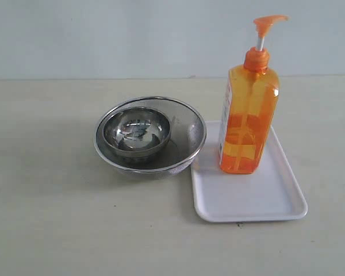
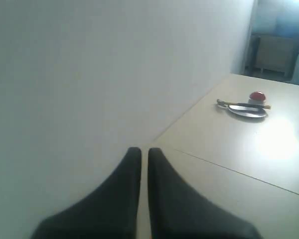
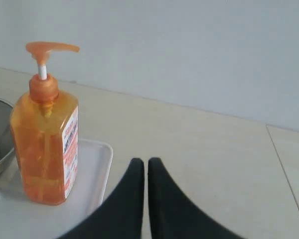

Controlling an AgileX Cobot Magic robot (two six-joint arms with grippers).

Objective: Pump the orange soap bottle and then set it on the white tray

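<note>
1. Pale wall and a beige desk [image 1: 57,230] make up the setting. Neither arm shows in the exterior view.
2. On the desk's right side, the orange soap bottle [image 1: 248,123] stands upright on the far left part of the white tray [image 1: 247,201]. Its base sits wholly inside the low rim, so I judge the placing step done.
3. Its pump head is up, white stem exposed, spout pointing right, away from the bowls. Whether it has been pressed cannot be read from this.
4. Left of the tray, a small steel bowl [image 1: 137,132] nests inside a larger mesh bowl [image 1: 187,129], whose rim reaches the tray's left edge. They probably stand there to catch soap, though that is a guess.
5. The right gripper [image 3: 145,164] is held high over the desk, apart from the bottle, fingers pressed together and pinching nothing. It reads as a rest pose.
6. The left gripper [image 2: 144,153] also has its fingers pressed together and empty. It faces the wall and a distant plate [image 2: 247,111] carrying something red, well away from the work.
7. Being tall on a narrow base, the bottle would tip easily if knocked near the pump.
</note>
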